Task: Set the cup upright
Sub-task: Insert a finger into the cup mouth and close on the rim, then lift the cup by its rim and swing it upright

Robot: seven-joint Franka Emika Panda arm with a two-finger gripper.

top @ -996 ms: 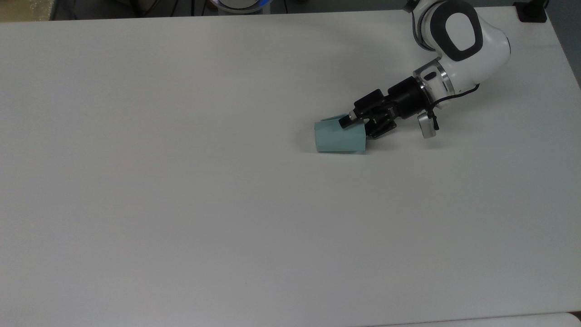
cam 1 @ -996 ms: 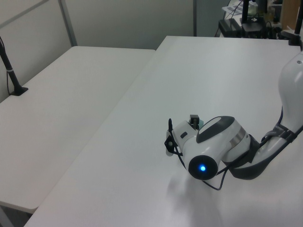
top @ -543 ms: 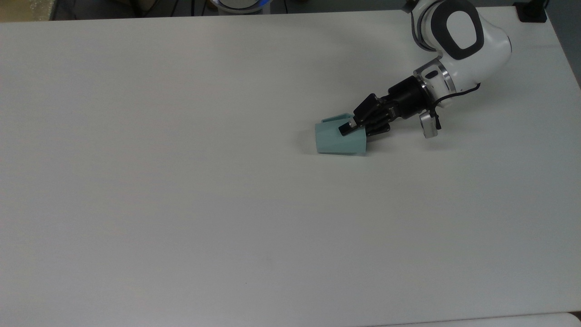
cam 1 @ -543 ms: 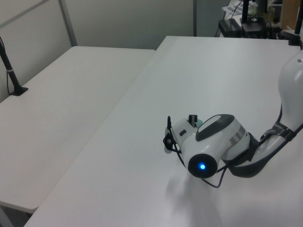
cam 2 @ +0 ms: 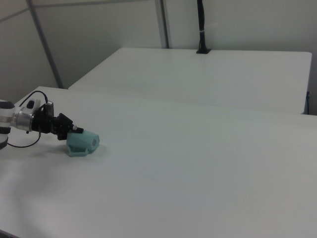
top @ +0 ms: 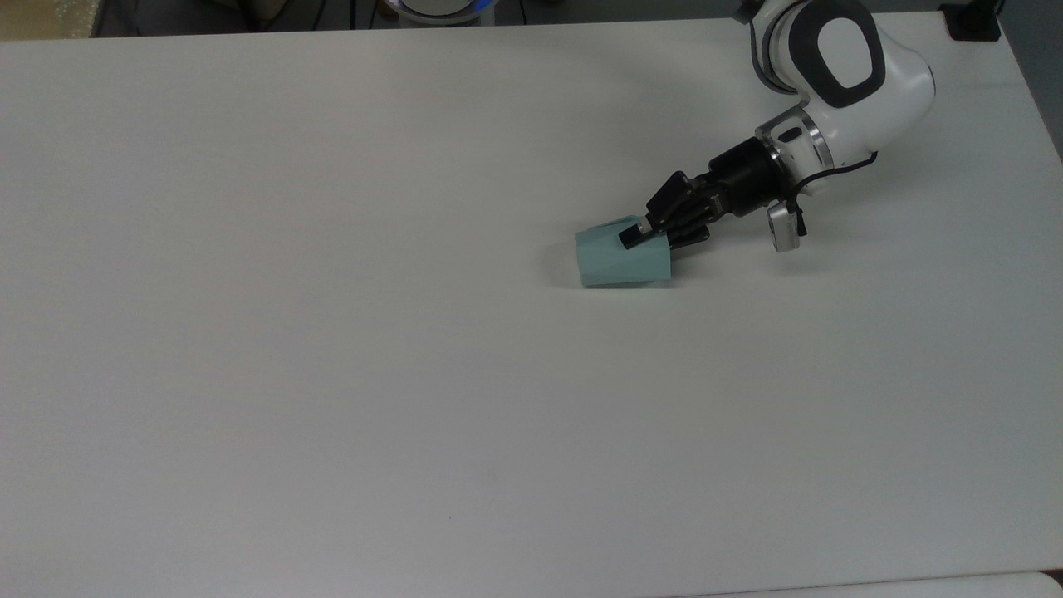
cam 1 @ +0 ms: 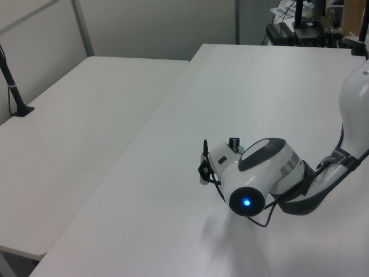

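— Top view: where's the cup (top: 621, 259)?
— On its side, toward the table's (top: 332, 374) far right corner, the gripper (top: 644, 235) clamped on its wall.
— What's the risk?
— A thin pinch — as it tips up, the cup may slip and roll away.

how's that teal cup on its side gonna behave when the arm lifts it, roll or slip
The cup looks like thin, rigid plastic, so probably light. Its flat facets should resist rolling on the table. Gripped at the rim end by the gripper, it may pivot or slip.
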